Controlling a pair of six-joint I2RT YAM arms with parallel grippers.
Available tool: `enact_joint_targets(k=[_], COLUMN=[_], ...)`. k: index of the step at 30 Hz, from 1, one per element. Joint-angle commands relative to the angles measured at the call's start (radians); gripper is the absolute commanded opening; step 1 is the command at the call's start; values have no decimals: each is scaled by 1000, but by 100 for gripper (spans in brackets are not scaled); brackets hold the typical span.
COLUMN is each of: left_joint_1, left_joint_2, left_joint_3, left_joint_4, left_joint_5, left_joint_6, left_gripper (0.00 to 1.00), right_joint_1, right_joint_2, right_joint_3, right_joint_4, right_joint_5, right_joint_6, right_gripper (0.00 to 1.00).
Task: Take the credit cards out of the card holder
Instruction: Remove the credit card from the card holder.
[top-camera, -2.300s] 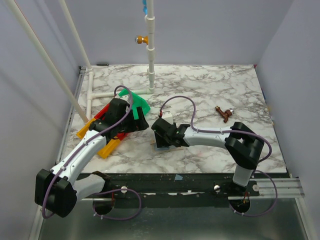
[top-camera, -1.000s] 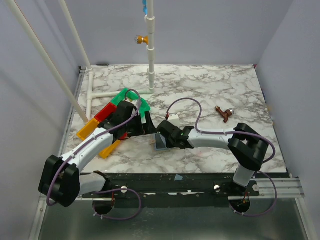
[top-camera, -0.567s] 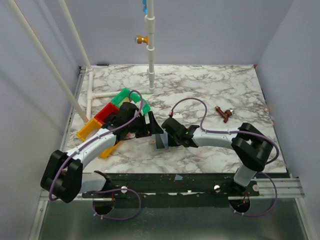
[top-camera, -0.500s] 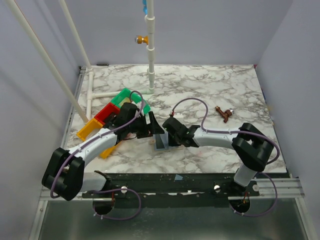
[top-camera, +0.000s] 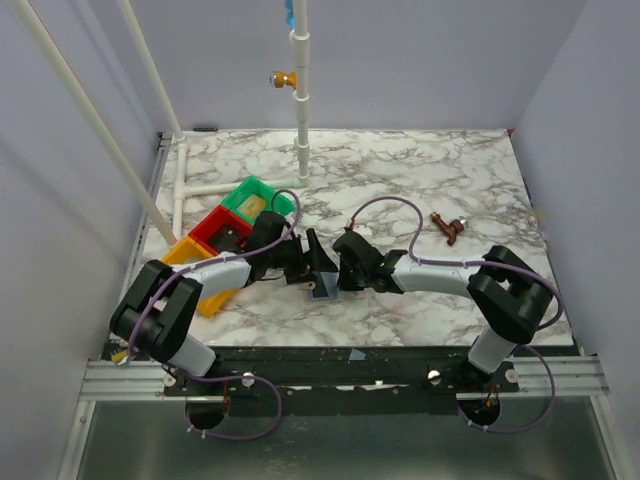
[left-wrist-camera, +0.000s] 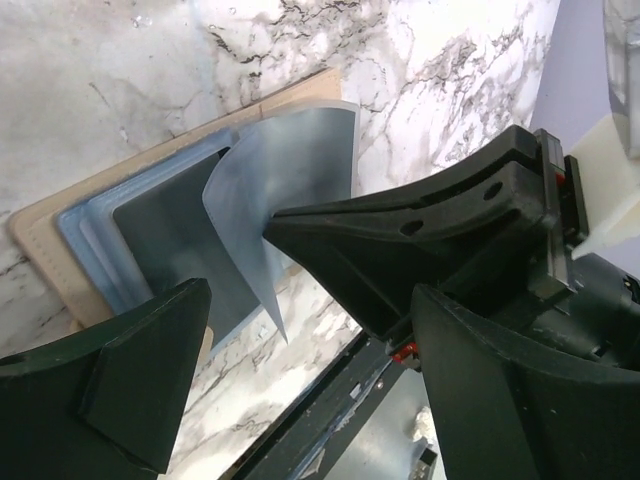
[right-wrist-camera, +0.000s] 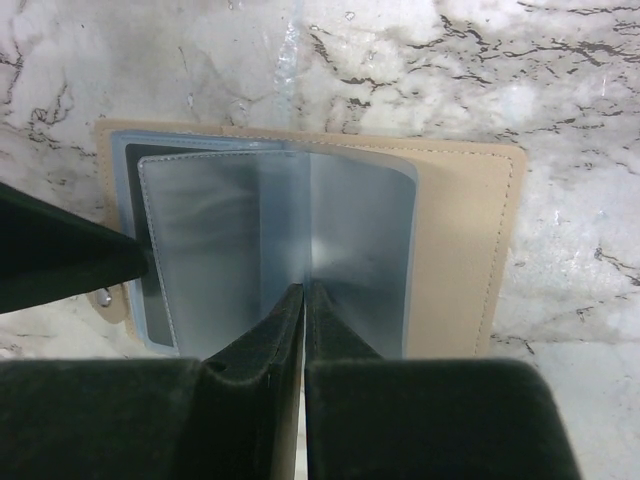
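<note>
Left gripper (left-wrist-camera: 310, 320) has reached the card holder's (right-wrist-camera: 460, 250) edge, crowding right gripper (right-wrist-camera: 303, 295).

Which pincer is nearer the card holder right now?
Right. The right pincer is shut on a clear sleeve of the open card holder, so it's in contact. The left pincer is open beside the holder's edge; contact unclear.
</note>
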Motion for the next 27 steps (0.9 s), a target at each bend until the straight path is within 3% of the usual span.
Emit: enact_joint_targets(k=[1, 11, 19, 27], left_joint_1=[-17, -48, -72, -96], left_joint_2=[65, 116, 112, 149], left_joint_3=[10, 30, 69, 119], left_joint_4=[98, 136, 102, 88], left_joint_5=[43, 35, 21, 21], left_joint_6=[-29, -54, -53, -56], left_gripper=[83, 83, 83, 83], right_joint_1=[-17, -26, -27, -28], right_joint_2=[5, -32, -173, -276], right_joint_3=[-41, -61, -42, -40], right_joint_4=[1, 23, -17, -111], right_joint_5=[-19, -37, 18, 110], right_joint_6=[13, 19, 12, 10], right_gripper=[7, 7, 21, 25])
